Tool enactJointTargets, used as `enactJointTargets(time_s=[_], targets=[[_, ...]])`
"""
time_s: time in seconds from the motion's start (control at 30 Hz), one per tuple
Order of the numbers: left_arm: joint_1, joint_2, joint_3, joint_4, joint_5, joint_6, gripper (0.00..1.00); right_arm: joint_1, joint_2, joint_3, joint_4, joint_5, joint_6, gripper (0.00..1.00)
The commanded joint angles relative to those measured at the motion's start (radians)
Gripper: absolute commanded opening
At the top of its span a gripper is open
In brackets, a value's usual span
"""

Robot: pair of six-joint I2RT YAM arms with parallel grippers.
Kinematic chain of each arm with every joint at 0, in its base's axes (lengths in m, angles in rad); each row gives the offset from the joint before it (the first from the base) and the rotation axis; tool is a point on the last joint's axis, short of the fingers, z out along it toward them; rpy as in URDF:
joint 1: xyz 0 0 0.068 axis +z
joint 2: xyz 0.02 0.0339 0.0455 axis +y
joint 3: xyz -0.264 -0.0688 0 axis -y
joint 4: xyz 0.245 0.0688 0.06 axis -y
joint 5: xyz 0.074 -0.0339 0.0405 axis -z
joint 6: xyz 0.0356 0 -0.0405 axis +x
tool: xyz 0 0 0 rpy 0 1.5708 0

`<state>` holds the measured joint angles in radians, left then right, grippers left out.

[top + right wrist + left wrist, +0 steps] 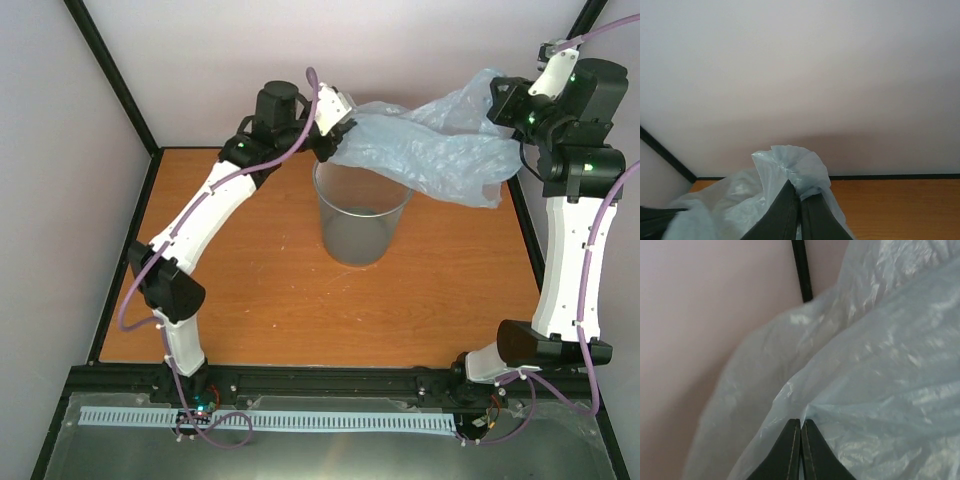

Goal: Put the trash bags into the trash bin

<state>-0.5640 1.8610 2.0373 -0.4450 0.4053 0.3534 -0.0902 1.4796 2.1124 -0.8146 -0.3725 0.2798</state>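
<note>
A pale blue translucent trash bag [440, 145] hangs stretched in the air between my two grippers, above and to the right of the trash bin [361, 215], a round translucent grey wastebasket on the table. My left gripper [338, 135] is shut on the bag's left edge, just above the bin's far left rim. In the left wrist view the shut jaws [801, 424] pinch the film [880, 380]. My right gripper [500, 100] is shut on the bag's right end, held high at the back right. In the right wrist view its jaws [800, 196] grip a bunched fold [795, 167].
The orange-brown tabletop [270, 300] is framed by black posts and pale walls. A black rail and a white slotted strip [260, 420] run along the near edge by the arm bases.
</note>
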Motion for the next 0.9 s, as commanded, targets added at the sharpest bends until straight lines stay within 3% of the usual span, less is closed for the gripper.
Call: enactJointTargets(time_s=[0.0, 0.33, 0.5, 0.7, 0.87], targets=[[0.021, 0.037, -0.020, -0.017, 0.172, -0.244, 0.01, -0.007, -0.017, 0.012, 0.053, -0.141, 0.044, 0.03], [0.023, 0.118, -0.081, -0.051, 0.276, -0.319, 0.01, 0.039, -0.030, -0.062, 0.172, -0.405, 0.162, 0.03], [0.022, 0.087, -0.090, -0.089, 0.448, -0.326, 0.01, 0.083, -0.051, -0.093, 0.224, -0.525, 0.195, 0.03], [0.022, 0.009, -0.150, -0.133, 0.601, -0.307, 0.01, 0.099, -0.067, 0.021, 0.237, -0.547, 0.219, 0.03], [0.023, -0.035, -0.233, -0.145, 0.616, -0.304, 0.01, 0.099, -0.113, -0.042, 0.242, -0.572, 0.232, 0.03]])
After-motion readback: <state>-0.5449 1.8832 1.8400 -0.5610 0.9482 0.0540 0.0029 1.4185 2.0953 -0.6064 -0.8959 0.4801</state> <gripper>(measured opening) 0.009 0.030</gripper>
